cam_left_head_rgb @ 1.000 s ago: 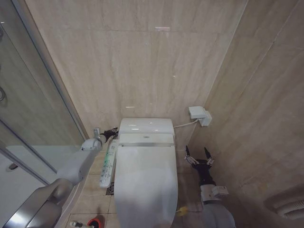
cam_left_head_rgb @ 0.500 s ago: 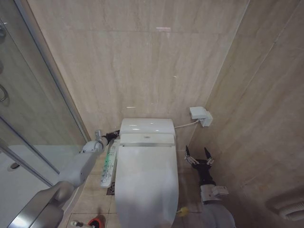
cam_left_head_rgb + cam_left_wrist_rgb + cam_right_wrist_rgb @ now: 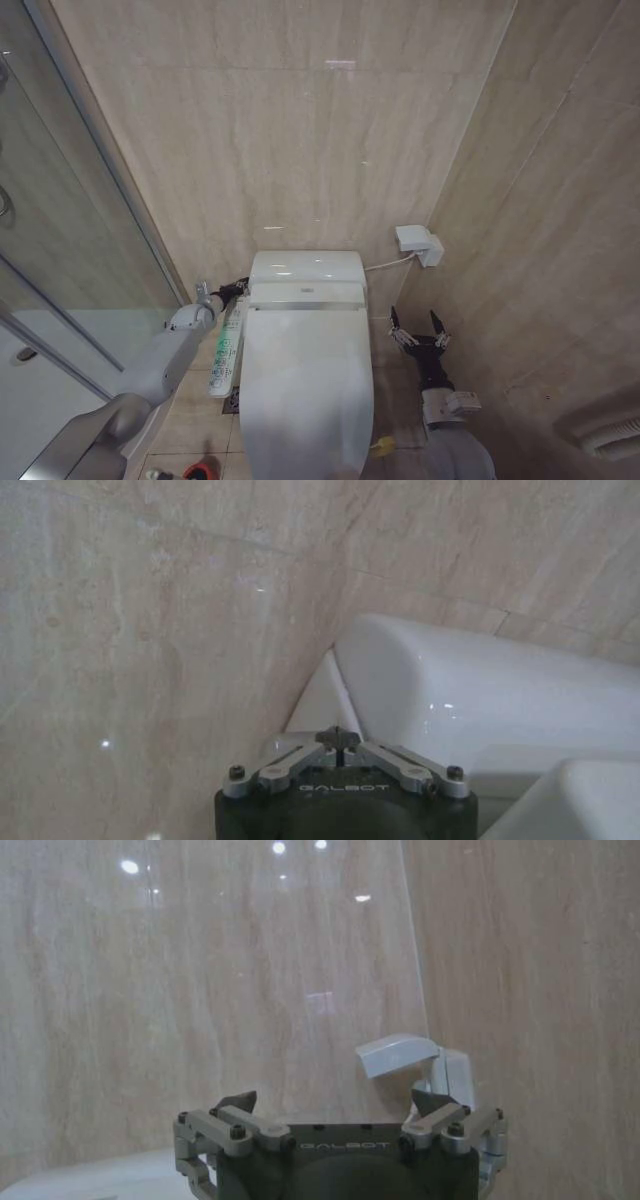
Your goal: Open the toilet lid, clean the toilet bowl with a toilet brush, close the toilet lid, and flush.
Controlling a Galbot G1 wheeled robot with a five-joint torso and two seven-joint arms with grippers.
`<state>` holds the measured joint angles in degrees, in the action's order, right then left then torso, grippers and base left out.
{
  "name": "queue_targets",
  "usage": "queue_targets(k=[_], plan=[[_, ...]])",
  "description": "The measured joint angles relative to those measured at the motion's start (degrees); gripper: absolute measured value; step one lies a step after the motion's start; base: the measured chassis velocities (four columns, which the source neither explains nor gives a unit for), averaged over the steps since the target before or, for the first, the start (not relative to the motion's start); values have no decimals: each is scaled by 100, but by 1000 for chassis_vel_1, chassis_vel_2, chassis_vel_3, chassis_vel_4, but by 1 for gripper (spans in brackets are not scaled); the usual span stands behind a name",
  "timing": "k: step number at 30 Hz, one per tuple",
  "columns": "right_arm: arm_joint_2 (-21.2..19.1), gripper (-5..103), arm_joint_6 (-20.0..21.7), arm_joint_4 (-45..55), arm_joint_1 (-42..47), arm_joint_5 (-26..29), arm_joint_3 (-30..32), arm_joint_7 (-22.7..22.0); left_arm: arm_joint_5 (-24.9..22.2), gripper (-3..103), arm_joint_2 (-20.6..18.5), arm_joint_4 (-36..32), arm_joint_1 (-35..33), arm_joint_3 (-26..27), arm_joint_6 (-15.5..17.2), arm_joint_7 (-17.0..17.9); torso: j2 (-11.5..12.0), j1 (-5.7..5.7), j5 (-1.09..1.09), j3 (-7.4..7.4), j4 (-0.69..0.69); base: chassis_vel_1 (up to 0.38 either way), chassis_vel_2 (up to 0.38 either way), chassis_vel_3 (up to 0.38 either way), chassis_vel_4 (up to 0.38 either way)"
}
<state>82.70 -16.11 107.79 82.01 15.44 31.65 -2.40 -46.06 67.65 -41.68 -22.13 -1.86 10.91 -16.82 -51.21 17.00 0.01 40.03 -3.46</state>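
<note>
Toilet lid [image 3: 305, 385]: closed flat over the bowl. Left gripper [image 3: 236, 289]: jaws pinched together, beside the cistern [image 3: 306, 268], likely reaching to flush. Right gripper [image 3: 419, 329]: jaws wide, idle by the wall.

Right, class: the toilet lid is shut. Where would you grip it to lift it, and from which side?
Probably at the yellow loop on the toilet lid's front edge, on the robot's right, farthest from the hinge by the tank. The lid lies flat and glossy, offering little else. The right gripper, jaws open, is on that side.
</note>
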Motion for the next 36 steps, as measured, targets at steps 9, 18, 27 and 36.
queue_targets(k=[9,18,27,36], plan=[[0,100,0,0,0,0,1,0,-41,0,-37,-94,-64,4,0,383,3,2,1,3,7,0,0,0,0],[0,100,0,-1,0,0,-2,0,-23,0,-87,-97,-122,7,20,584,6,5,-5,5,7,0,0,0,0],[0,100,0,-1,0,0,-1,0,589,0,-77,-67,-124,-39,-293,903,4,3,-2,3,1,0,0,0,0],[0,100,-1,-1,0,-1,-1,1,1512,0,-172,-199,-58,-98,-943,1350,9,7,-10,10,8,0,0,0,0]])
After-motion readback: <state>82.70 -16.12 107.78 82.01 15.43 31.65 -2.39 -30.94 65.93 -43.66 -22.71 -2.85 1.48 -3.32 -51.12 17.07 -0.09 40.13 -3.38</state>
